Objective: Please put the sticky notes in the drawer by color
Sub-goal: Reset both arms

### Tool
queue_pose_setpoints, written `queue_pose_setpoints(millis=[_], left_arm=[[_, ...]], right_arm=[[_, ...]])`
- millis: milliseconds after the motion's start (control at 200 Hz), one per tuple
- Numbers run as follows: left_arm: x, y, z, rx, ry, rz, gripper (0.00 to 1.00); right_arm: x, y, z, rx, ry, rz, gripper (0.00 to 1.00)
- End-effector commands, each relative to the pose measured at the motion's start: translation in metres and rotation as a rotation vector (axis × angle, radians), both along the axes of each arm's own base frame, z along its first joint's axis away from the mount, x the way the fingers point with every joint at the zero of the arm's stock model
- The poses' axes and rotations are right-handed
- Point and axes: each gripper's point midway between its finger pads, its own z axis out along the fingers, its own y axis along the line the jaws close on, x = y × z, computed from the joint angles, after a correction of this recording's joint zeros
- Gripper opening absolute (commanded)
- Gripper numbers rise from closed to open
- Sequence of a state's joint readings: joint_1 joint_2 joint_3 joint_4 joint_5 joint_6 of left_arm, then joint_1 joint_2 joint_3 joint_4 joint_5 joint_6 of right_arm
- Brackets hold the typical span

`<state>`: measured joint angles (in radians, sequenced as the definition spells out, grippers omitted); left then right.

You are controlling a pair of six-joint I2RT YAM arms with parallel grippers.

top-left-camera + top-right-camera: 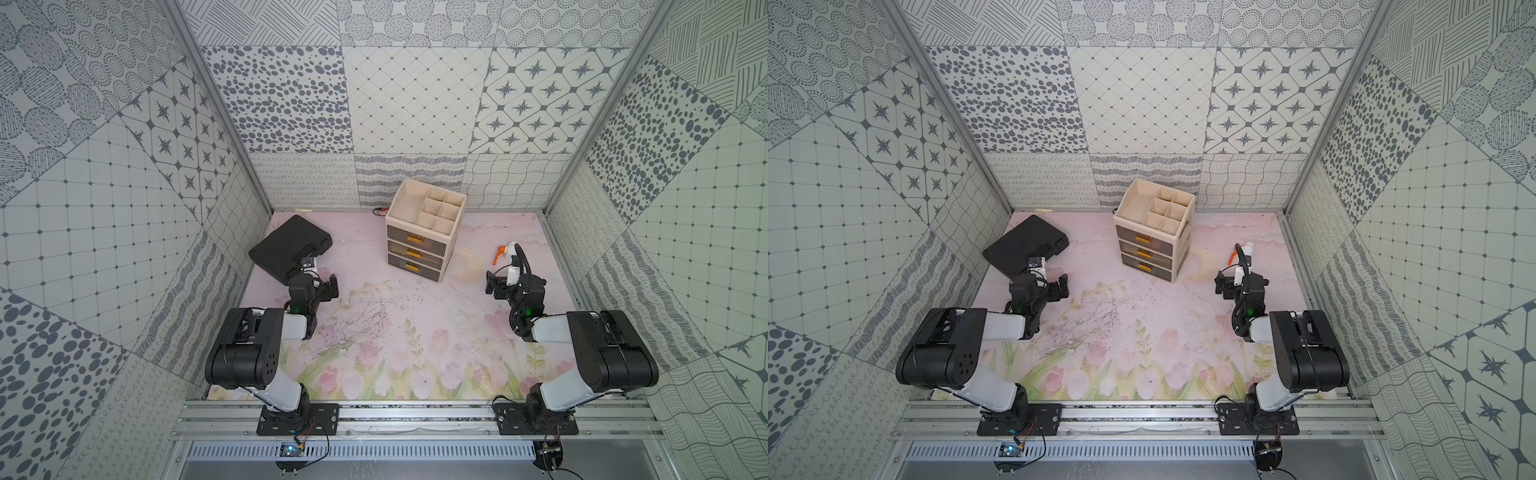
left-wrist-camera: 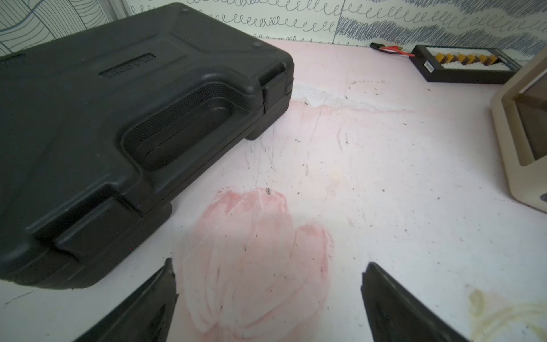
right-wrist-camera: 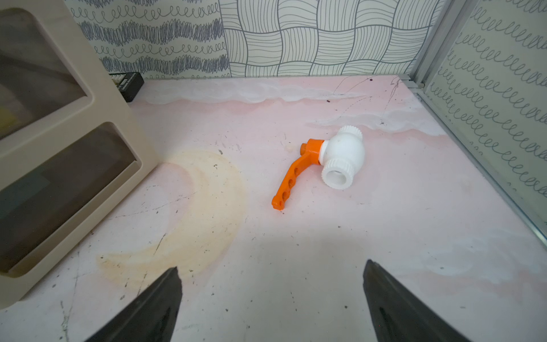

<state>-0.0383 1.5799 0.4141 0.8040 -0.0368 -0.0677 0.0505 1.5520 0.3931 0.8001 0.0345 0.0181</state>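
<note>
- Both top views: drawer (image 1: 417,249) with all three fronts shut and no notes outside it, so sorting looks done.
- Left wrist: left gripper (image 2: 269,263) off the drawer's left — jaws wide, empty.
- Right wrist: right gripper (image 3: 272,265) off its right — wide, empty.

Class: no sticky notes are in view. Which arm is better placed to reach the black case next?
Left. The left end effector, open, is close beside the case; the right end effector, also open, is beyond the drawer, facing a valve.
</note>
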Motion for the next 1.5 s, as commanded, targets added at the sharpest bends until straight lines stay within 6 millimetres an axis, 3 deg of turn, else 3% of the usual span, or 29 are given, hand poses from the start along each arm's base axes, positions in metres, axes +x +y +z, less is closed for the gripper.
queue_pose_setpoints(millis=[0,860,1121,1311,1496], left_arm=[[0.006,0.001,0.013,0.017,-0.063,-0.014,1.00],[0.006,0.000,0.013,0.017,-0.061,-0.015,1.00],[0.006,0.001,0.013,0.017,-0.063,-0.014,1.00],[0.006,0.000,0.013,0.017,-0.063,-0.014,1.00],[0.006,0.001,0.014,0.017,-0.064,-0.014,1.00]], right_arm=[[0.008,0.001,0.015,-0.002,-0.051,0.004,0.99],[0.009,0.000,0.015,0.002,-0.050,0.004,0.99],[-0.006,0.001,0.022,0.003,-0.129,0.012,0.99],[0.008,0.003,0.017,0.000,-0.061,0.017,0.99],[0.009,0.000,0.015,0.002,-0.049,0.002,0.99]])
